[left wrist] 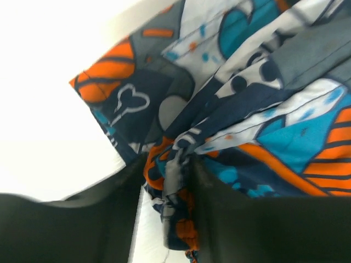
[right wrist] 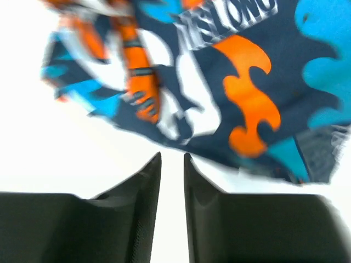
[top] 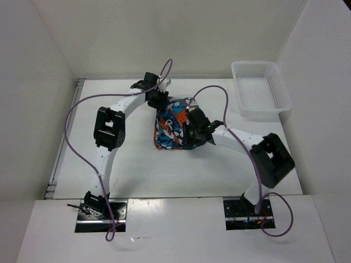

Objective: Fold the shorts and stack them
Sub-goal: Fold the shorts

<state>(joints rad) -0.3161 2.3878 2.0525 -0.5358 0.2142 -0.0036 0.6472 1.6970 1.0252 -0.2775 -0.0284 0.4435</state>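
The shorts (top: 171,127), in a teal, orange, black and white print, lie bunched in a small heap at the middle of the table. My left gripper (top: 159,102) is at their far edge. In the left wrist view it (left wrist: 169,161) is partly open around a gathered fold of the shorts (left wrist: 263,109), which rest on the table. My right gripper (top: 193,135) is at the heap's right edge. In the right wrist view it (right wrist: 172,156) is open by a narrow gap and empty, just short of the shorts' hem (right wrist: 241,82), with white table between the fingers.
A white plastic mesh basket (top: 260,90) stands at the far right of the table. White walls close in the table on the left, back and right. Purple cables loop over both arms.
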